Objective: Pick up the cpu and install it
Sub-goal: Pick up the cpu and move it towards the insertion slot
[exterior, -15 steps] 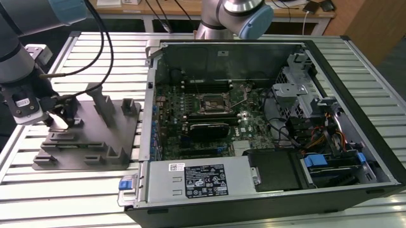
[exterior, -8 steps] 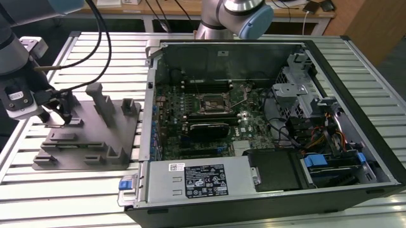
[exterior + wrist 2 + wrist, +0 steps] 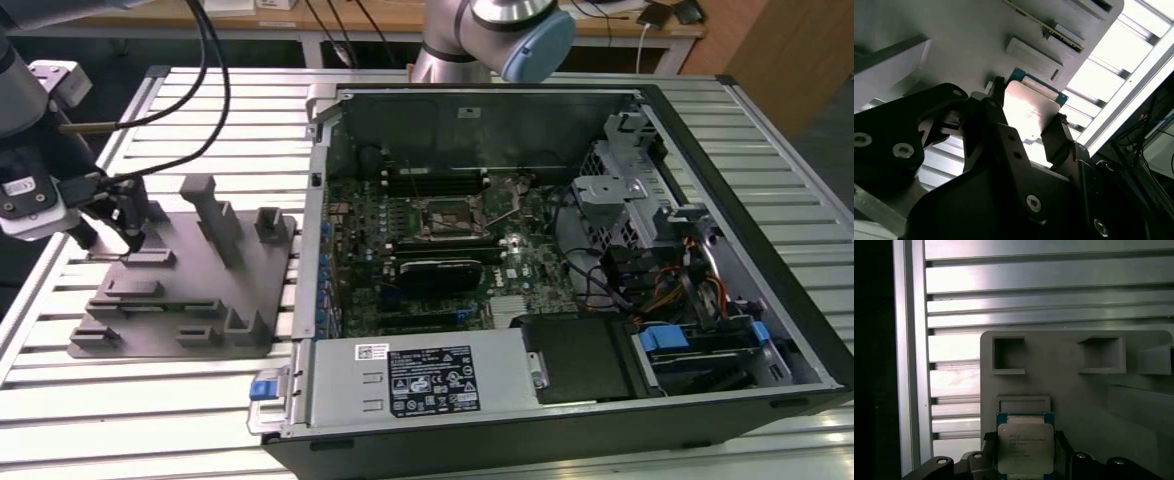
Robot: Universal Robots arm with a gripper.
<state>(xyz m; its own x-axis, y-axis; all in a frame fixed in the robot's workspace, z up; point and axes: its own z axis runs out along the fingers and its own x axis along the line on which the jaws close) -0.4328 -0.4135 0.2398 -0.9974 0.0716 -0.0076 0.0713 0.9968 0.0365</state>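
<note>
Though dwarfed by the open case (image 3: pixel 561 110) just beside the tray (image 3: pixel 154 350), worth watching at the tray's side away from that case: the gripper (image 3: pixel 114 240), set to chip width and pinching the cpu (image 3: pixel 1025 447) by two opposite edges. Hard to tell whether raised clear of the tray or resting on it. Probably light, stiff, slick on its metal top and fragile underneath; best gripped at the thin rim only, kept level, squeezed gently, never dragged across the tray

Grey tray (image 3: pixel 160 338) with upright posts sits on slatted metal table (image 3: pixel 120 420), at the exterior view's left of open computer case (image 3: pixel 801 340); motherboard (image 3: pixel 354 240) and labelled power supply (image 3: pixel 340 385) inside.
</note>
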